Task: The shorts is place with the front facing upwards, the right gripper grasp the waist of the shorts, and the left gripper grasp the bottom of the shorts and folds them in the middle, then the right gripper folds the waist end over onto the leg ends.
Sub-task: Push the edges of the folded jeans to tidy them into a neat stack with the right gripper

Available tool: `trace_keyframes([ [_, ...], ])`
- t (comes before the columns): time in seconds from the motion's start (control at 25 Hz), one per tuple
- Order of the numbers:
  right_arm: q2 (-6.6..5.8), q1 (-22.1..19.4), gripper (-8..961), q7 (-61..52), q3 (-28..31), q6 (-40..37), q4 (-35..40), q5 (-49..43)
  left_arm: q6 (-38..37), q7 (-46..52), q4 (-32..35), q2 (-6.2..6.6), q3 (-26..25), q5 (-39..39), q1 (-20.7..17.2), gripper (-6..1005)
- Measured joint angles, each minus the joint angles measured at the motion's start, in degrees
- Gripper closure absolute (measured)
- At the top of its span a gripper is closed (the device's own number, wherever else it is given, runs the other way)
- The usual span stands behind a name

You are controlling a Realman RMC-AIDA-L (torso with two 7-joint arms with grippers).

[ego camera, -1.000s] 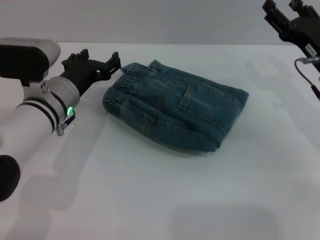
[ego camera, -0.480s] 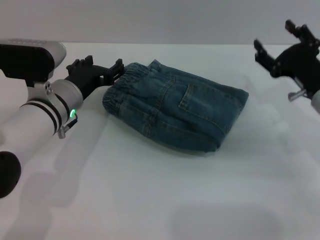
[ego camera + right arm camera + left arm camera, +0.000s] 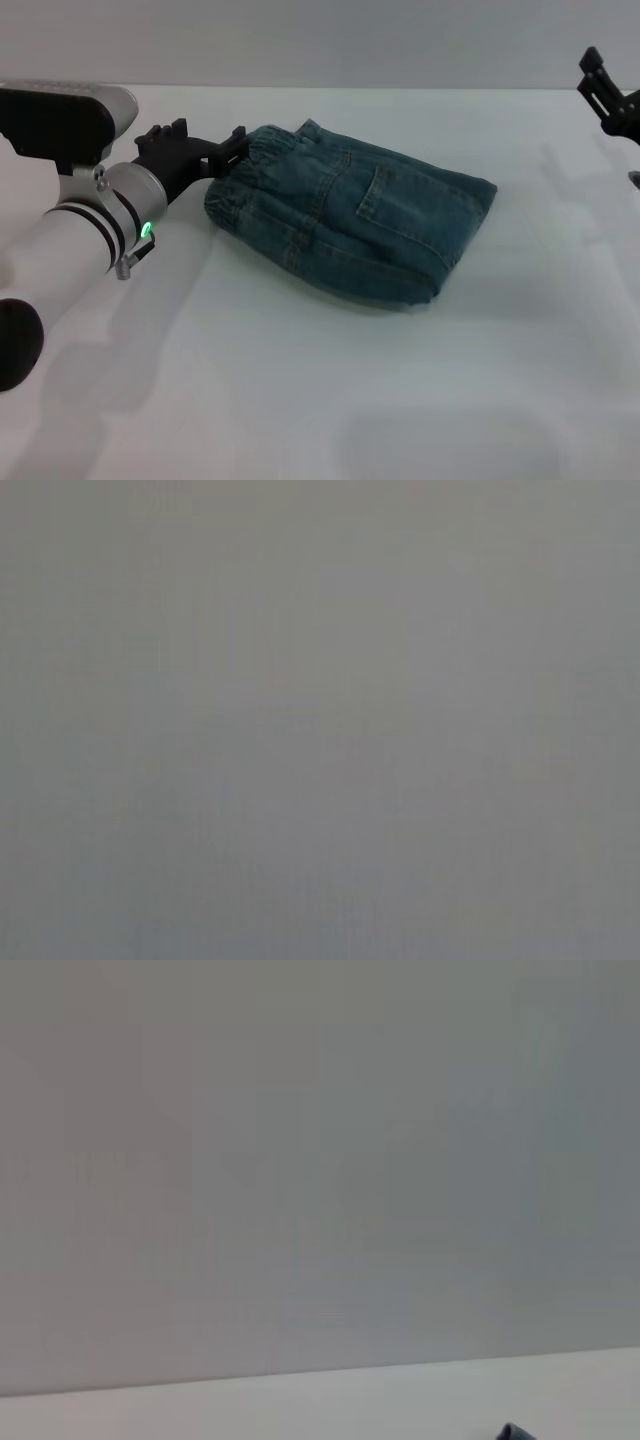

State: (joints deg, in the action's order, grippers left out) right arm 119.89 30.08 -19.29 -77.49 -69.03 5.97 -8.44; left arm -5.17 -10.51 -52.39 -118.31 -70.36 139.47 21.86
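beside the waist [image 3: 262, 150] hovers the left gripper [image 3: 212, 152] — shorts [image 3: 350, 212] folded.

A white table [image 3: 300, 400] fills most of the head view, its far edge running across the upper part. The folded blue denim shorts [image 3: 350, 215] lie directly on it, slightly above and right of centre.

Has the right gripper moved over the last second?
Yes. The right gripper has swung down toward the shorts and then drawn back to the table's far right edge, partly out of view.
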Motion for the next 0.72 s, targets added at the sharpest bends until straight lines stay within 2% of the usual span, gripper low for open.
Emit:
trace_keyframes([
  [0.16,0.0,1.02,184,-1.11,-4.3,0.69,-0.38,0.1,-0.16,-0.02,0.17,-0.07,0.16,0.0,0.24,189],
  [0.44,0.0,0.94,190,-4.72,-19.43,2.36,2.5,0.29,-0.3,-0.04,0.25,-0.07,0.12,0.01,0.3,189],
  [0.6,-0.01,-1.05,193,-7.5,-30.3,6.78,9.51,1.42,-0.66,-0.04,1.04,-0.08,-0.02,-0.02,0.33,189],
  [0.72,-0.01,-2.79,196,-7.26,-37.83,14.79,17.55,3.83,-1.09,-0.04,1.53,-0.07,-0.04,-0.06,0.46,189],
])
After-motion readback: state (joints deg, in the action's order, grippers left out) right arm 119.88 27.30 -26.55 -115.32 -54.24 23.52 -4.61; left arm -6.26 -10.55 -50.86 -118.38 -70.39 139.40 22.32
